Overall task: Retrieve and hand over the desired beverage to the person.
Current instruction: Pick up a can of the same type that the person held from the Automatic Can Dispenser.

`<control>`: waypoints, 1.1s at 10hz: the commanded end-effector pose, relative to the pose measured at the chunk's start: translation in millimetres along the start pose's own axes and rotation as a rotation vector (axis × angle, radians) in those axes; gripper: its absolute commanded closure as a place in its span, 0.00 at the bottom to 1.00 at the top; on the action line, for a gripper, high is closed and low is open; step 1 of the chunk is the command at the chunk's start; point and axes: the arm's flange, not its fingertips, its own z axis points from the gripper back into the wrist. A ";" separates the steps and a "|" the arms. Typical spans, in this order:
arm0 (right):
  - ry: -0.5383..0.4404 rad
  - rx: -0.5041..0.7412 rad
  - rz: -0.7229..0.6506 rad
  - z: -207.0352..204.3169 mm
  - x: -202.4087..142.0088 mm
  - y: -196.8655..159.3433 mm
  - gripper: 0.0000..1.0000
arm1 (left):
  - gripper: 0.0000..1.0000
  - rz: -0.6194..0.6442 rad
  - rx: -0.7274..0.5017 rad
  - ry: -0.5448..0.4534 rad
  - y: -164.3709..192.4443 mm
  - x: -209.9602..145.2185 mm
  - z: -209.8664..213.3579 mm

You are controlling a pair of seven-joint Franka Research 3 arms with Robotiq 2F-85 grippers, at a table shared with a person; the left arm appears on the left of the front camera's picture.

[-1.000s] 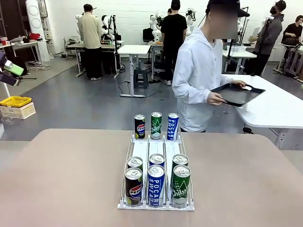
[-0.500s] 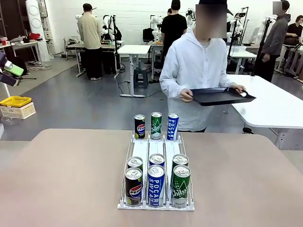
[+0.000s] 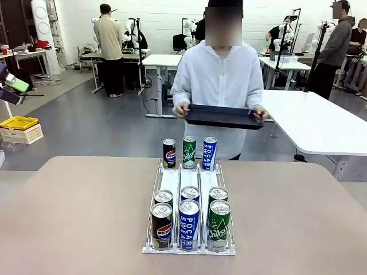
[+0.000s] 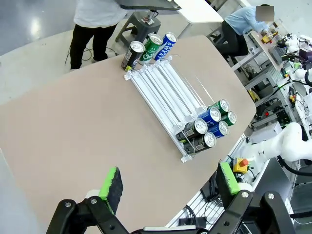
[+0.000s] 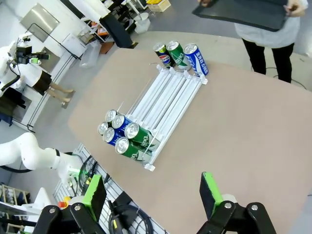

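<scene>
At the far side of the table [image 3: 86, 217], a person [image 3: 222, 74] in a white hooded jacket is pictured facing the robot, with a dark tray [image 3: 223, 117] held level at waist height just beyond the table's far edge. On the middle of the table, a clear three-lane rack [image 3: 189, 179] is laid from near to far. At its far end a cola can [image 3: 169, 153] is stood upright on the left, a green can [image 3: 189, 152] in the middle and a blue can [image 3: 209, 153] on the right. Six more cans [image 3: 188, 224] are packed in two rows at the near end. The left gripper [image 4: 169, 180] and the right gripper [image 5: 152, 194] are held high, well apart from the rack, with fingers spread wide and nothing pinched between the green pads.
</scene>
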 end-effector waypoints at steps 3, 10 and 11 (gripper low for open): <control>-0.013 0.027 0.015 -0.5 4.1 -1.5 0.00 | 0.00 -0.020 -0.016 -0.006 1.9 0.3 1.3; -0.013 0.027 0.015 -0.5 4.1 -1.5 0.00 | 0.00 -0.020 -0.016 -0.006 1.9 0.3 1.3; -0.013 0.027 0.015 -0.5 4.1 -1.5 0.00 | 0.00 -0.020 -0.016 -0.006 1.9 0.3 1.3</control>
